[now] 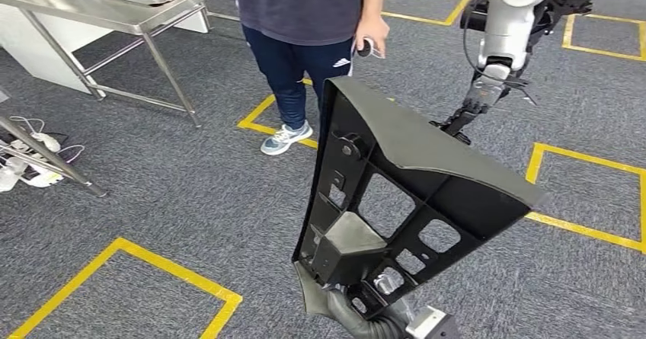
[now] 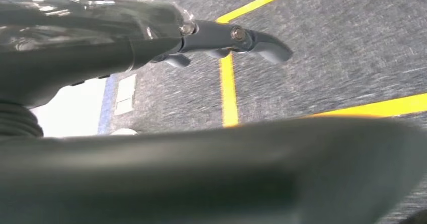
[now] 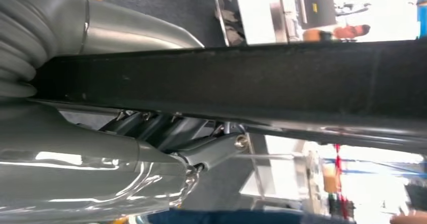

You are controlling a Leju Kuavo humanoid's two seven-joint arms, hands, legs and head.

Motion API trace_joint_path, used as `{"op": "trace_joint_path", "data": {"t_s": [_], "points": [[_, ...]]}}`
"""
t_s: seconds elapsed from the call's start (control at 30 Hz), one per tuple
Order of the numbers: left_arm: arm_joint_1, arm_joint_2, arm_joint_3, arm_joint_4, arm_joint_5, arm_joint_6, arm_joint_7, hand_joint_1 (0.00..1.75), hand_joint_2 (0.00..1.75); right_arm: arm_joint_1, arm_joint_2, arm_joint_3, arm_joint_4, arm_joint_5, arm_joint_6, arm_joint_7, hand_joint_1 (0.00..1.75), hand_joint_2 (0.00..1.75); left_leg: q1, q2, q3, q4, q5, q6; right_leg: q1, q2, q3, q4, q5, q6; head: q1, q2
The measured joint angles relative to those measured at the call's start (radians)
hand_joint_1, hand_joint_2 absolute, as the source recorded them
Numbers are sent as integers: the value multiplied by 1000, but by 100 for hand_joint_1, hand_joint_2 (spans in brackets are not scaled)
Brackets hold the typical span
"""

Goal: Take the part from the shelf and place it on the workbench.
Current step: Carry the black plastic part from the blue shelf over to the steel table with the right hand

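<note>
Our right hand (image 3: 166, 133) grips the black part (image 1: 404, 194), carried upright before us; our left hand (image 2: 226, 40) hangs released. The desk (image 1: 114, 7) waits at ten o'clock. We risk clipping the person (image 1: 305, 19) at twelve while turning.

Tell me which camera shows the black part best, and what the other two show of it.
The head view: the black part shows nearly whole, with its ribs and cut-outs, held from below over the carpet. The right wrist view gives one dark edge with the right hand against it. The left wrist view gives none of the black part.
</note>
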Motion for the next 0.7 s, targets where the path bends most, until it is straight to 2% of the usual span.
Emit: {"op": "trace_joint_path", "data": {"t_s": [0.03, 0.07, 0.13, 0.17, 0.2, 0.23, 0.27, 0.3, 0.33, 0.37, 0.4, 0.43, 0.47, 0.53, 0.57, 0.63, 0.67, 0.7], "points": [[2, 0, 0, 0, 0, 0, 0, 0, 175, 2, 0, -2, -2, -2, -7, 0, 175, 175, 2, -10, 2, -5, 1, 5, -2, -5, 5, -2, -4, 5, 0, 0], [4, 0, 0, 0, 1, 0, -1, 0, 175, 3, -1, -6, -4, -4, -14, 0, 175, 175, 4, -21, 7, -11, 2, 9, -4, 8, 8, 3, -11, 9, 0, 0], [4, -1, 1, 0, 1, 0, -3, 0, 175, 10, -3, -15, -9, -7, -30, 0, 175, 175, 11, -41, 16, -22, 6, 19, -7, 60, -14, 61, -47, 15, 1, 0], [2, -1, 1, 0, 1, 1, -5, 0, 175, 15, -5, -20, -9, -8, -38, 0, 175, 175, 12, -52, 17, -23, 6, 22, -6, 86, -44, 120, -75, 15, 1, 0], [1, -2, 1, 0, 1, 1, -7, 0, 175, 21, -8, -24, -10, -8, -45, 0, 175, 175, 12, -64, 18, -23, 5, 24, -6, 99, -82, 187, -101, 16, 1, 0], [0, -3, 1, 0, 2, 1, -9, 0, 175, 27, -10, -27, -9, -9, -51, 1, 175, 175, 12, -77, 19, -23, 4, 26, -6, 104, -116, 242, -115, 18, 1, 0], [2, -3, 1, 0, 2, 1, -9, 0, 175, 31, -13, -30, -9, -11, -55, 1, 175, 175, 12, -90, 22, -22, 2, 26, -6, 105, -138, 268, -110, 20, 1, 0], [3, -3, 1, 0, 3, 1, -9, 0, 175, 34, -14, -33, -9, -12, -60, 1, 175, 175, 13, -103, 25, -22, 0, 25, -7, 107, -141, 254, -83, 22, 1, 0], [4, -3, 2, 0, 4, 1, -9, 0, 175, 36, -14, -38, -9, -14, -65, 1, 175, 175, 14, -117, 31, -21, -2, 23, -8, 112, -125, 203, -41, 24, 1, 0], [5, -4, 2, 0, 4, 1, -9, 0, 175, 38, -15, -43, -9, -16, -72, 1, 175, 175, 16, -130, 35, -21, -6, 20, -9, 128, -100, 137, 2, 25, 1, 0], [4, -4, 2, 0, 4, 0, -9, 0, 175, 41, -15, -48, -8, -18, -81, 1, 175, 175, 16, -144, 37, -17, -10, 15, -11, 148, -76, 73, 31, 25, 1, 0], [3, -4, 2, 0, 5, 0, -9, 0, 175, 45, -15, -53, -7, -19, -90, 2, 175, 175, 16, -156, 37, -15, -13, 10, -12, 165, -59, 31, 46, 23, 1, 0], [3, -5, 2, 0, 5, 0, -9, 0, 175, 50, -15, -59, -6, -21, -99, 3, 175, 175, 17, -167, 34, -13, -14, 5, -12, 176, -51, 11, 47, 19, 1, 0], [6, -4, 2, 0, 6, 0, -10, 0, 175, 58, -15, -72, -5, -29, -114, 4, 175, 175, 20, -186, 31, -14, -14, -3, -10, 165, -47, 6, 42, 7, 1, 0], [9, -4, 3, 0, 7, 0, -10, 0, 175, 60, -14, -79, -4, -36, -120, 5, 175, 175, 19, -181, 30, -11, -18, -7, -10, 154, -45, 5, 41, 2, 0, 0], [10, -4, 4, 0, 12, 1, -10, 0, 175, 68, -11, -94, -4, -49, -128, 5, 175, 175, 18, -140, 8, 36, -48, -17, -14, 130, -39, 1, 39, -9, 0, 0], [9, -4, 4, 0, 15, 1, -11, 0, 175, 74, -10, -102, -3, -54, -131, 5, 175, 175, 19, -112, -17, 88, -75, -22, -13, 116, -36, 1, 37, -13, 0, 0], [7, -4, 4, 0, 17, 1, -11, 0, 175, 82, -9, -109, -1, -57, -134, 5, 175, 175, 21, -94, -50, 152, -103, -27, -13, 101, -34, 1, 33, -16, 0, 0]]}}
